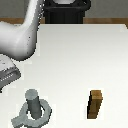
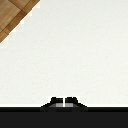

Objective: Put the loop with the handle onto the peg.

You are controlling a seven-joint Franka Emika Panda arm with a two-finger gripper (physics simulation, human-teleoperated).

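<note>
Exterior view shows the arm bent in the upper left of the frame, its white glossy links curving down toward the left edge. One smooth grey round peg stands upright in the lower left, and one flat grey loop lies around its base on the white counter, its stubby handle pointing to the lower left. One brown wooden block stands at lower right, well apart. Wrist view shows the claw only as dark tips at the lower edge; whether it is apart or together I cannot tell.
</note>
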